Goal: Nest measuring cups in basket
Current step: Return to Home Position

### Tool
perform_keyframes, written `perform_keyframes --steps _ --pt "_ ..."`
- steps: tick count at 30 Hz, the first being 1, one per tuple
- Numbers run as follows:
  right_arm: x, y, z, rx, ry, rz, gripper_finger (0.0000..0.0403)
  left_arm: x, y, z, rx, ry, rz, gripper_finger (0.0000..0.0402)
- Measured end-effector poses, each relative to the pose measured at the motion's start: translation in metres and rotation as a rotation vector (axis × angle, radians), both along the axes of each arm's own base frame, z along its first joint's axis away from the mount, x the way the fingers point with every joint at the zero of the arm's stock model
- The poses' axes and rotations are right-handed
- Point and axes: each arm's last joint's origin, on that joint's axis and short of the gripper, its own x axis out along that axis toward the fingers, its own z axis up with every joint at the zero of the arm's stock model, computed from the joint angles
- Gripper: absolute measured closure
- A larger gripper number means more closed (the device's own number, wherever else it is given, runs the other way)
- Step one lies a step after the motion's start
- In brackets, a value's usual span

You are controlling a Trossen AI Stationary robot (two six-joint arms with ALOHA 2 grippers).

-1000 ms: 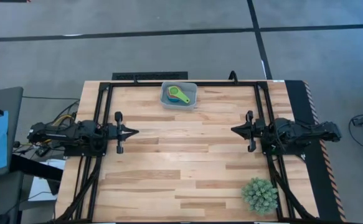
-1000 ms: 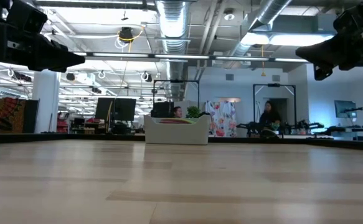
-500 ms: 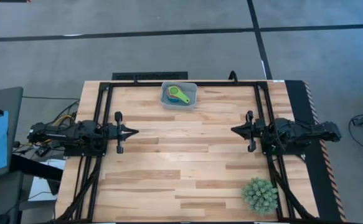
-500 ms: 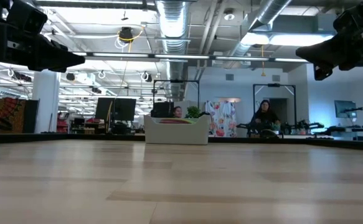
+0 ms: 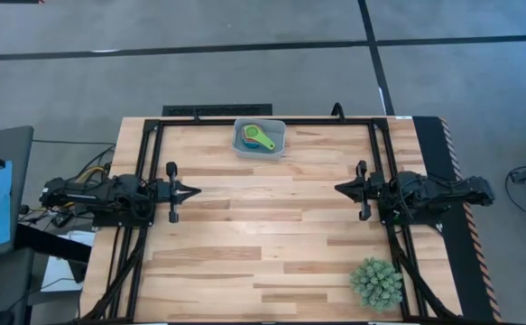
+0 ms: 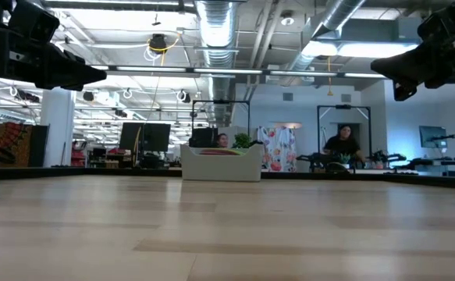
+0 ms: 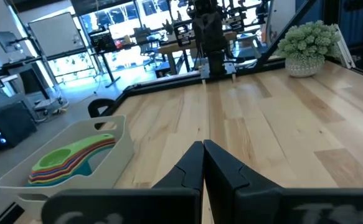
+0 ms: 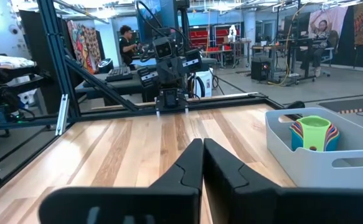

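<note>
The pale grey-blue basket (image 5: 260, 139) stands on the table near the middle of its far edge. The measuring cups (image 5: 259, 137) sit nested inside it, the green one on top; they also show in the left wrist view (image 7: 69, 163) and the right wrist view (image 8: 314, 134). My left gripper (image 5: 196, 190) is shut and empty above the table's left side. My right gripper (image 5: 338, 188) is shut and empty above the right side. Both hang well clear of the basket.
A spiky green ball-shaped plant (image 5: 376, 283) stands at the table's near right corner. A black frame (image 5: 272, 117) runs along the far edge and both sides. Bare wood lies between the two grippers. A person (image 6: 342, 144) sits in the room beyond the table.
</note>
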Motion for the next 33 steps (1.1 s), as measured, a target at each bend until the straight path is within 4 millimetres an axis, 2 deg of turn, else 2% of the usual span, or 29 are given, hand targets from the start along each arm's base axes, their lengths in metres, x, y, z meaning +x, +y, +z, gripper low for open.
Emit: perform_keyframes --steps 33 --pt "0.0 0.0 0.0 0.0 0.0 -0.001 0.0365 0.0 0.0 0.0002 0.0 0.0 -0.001 0.0401"
